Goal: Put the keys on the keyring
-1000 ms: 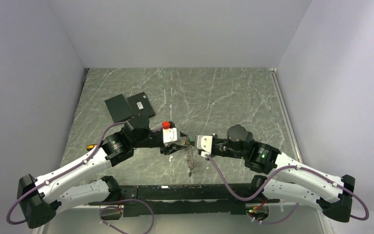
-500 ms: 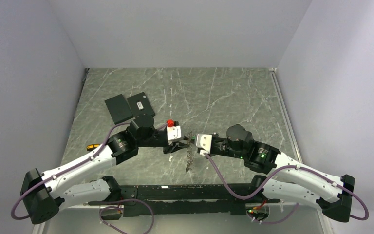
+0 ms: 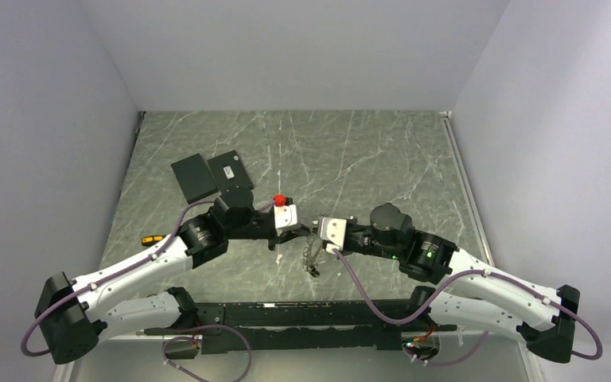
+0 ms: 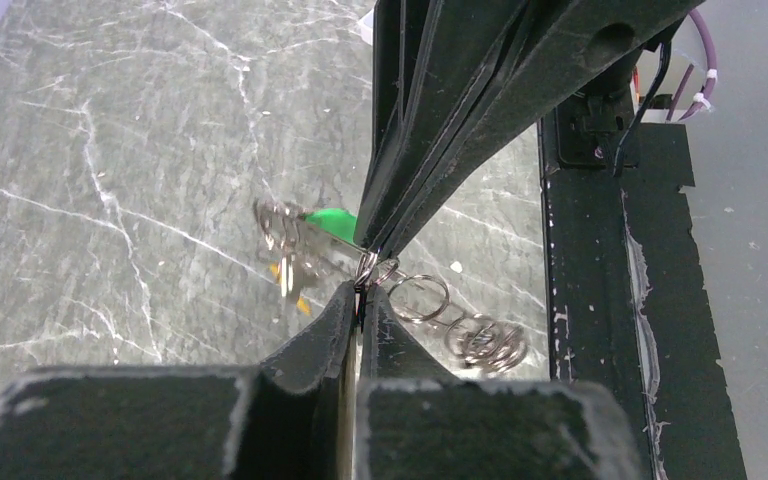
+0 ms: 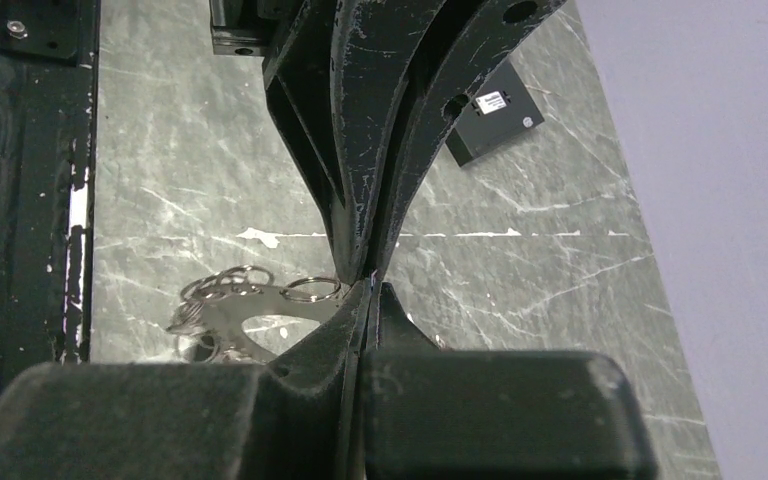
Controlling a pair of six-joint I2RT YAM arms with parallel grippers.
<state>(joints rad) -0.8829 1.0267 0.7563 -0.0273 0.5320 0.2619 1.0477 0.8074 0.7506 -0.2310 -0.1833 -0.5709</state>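
Even overhead light leaves a faint sheen on the grey-green marbled surface and weak shadows under the arms. In the left wrist view the tiny silver keys smear with motion blur, the thin metal keyring glints, and the near black fingers are out of focus.

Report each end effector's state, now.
Left end effector: closed, pinching the keyring.
Right end effector: closed, apparently on the same keyring.

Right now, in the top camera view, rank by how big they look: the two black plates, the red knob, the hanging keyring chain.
Largest: plain plate and labelled plate, too alike to separate.
Then keyring chain, long but thin.
Smallest: red knob.
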